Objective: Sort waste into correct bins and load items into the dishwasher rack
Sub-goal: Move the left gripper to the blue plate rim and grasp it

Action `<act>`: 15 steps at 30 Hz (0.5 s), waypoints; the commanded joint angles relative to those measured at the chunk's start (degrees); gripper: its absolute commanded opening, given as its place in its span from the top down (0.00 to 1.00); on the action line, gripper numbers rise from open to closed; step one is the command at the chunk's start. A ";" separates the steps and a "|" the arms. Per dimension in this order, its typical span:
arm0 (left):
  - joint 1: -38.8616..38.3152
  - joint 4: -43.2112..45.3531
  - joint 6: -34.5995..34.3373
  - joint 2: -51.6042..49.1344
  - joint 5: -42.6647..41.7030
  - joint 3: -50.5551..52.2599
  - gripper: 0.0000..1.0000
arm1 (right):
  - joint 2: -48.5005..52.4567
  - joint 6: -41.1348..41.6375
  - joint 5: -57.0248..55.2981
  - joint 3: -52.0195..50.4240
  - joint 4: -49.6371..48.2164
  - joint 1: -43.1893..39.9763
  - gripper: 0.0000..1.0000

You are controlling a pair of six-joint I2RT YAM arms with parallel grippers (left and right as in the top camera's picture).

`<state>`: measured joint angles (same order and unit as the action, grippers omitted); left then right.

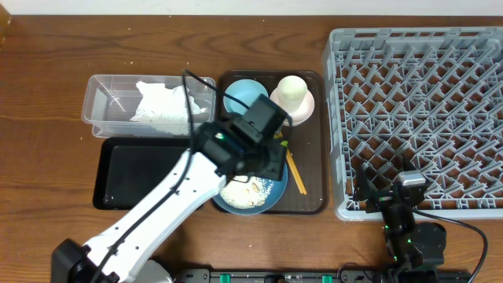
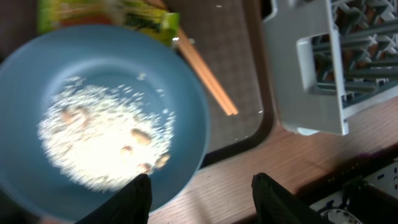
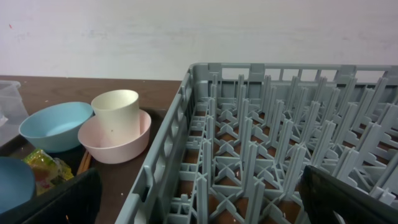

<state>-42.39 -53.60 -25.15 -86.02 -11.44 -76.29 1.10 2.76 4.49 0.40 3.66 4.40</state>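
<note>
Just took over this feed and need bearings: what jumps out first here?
The big grey dishwasher rack fills the right side, holding no dishes. The left gripper hangs open over the edge of the blue plate of loose rice on the brown tray. A crumpled napkin sits in the clear tub at left.

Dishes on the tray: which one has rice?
The big dark-blue plate holds the rice; the light-blue bowl is empty, the pale bowl holds a cup.

A dark brown wooden worktop (image 1: 47,55) with visible grain runs up to a plain white wall (image 3: 124,37) under soft, even light.
</note>
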 commanded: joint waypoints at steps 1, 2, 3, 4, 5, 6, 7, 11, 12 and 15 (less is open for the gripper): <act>-2.25 2.14 -1.03 -3.02 1.55 0.37 0.45 | -0.09 -0.04 0.24 -0.09 0.22 -0.04 0.01; -2.89 3.32 -0.70 -4.00 2.56 0.37 0.45 | -0.09 -0.04 0.24 -0.09 0.22 -0.04 0.01; -3.41 4.37 -0.11 -4.87 3.50 0.37 0.48 | -0.09 -0.04 0.24 -0.09 0.22 -0.04 0.01; -3.85 5.57 0.81 -5.86 4.55 0.37 0.50 | -0.09 -0.04 0.24 -0.09 0.22 -0.04 0.01; -4.20 6.71 2.29 -6.91 5.14 0.37 0.50 | -0.09 -0.04 0.24 -0.09 0.22 -0.04 0.01; -4.37 7.65 3.61 -7.78 5.53 0.37 0.50 | -0.09 -0.04 0.24 -0.09 0.22 -0.04 0.01; -4.46 8.26 4.42 -8.76 5.97 0.37 0.50 | -0.09 -0.04 0.24 -0.09 0.22 -0.04 0.01; -4.46 7.82 4.33 -12.17 8.09 0.37 0.50 | -0.09 -0.04 0.24 -0.09 0.22 -0.04 0.01; -4.46 7.61 4.17 -12.90 8.04 0.37 0.50 | -0.09 -0.04 0.24 -0.09 0.22 -0.04 0.01; -4.48 7.08 1.60 -14.64 7.78 0.37 0.51 | -0.09 -0.04 0.24 -0.09 0.22 -0.04 0.01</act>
<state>-46.89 -46.15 -22.50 -99.39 -5.26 -76.29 1.10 2.76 4.49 0.40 3.66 4.40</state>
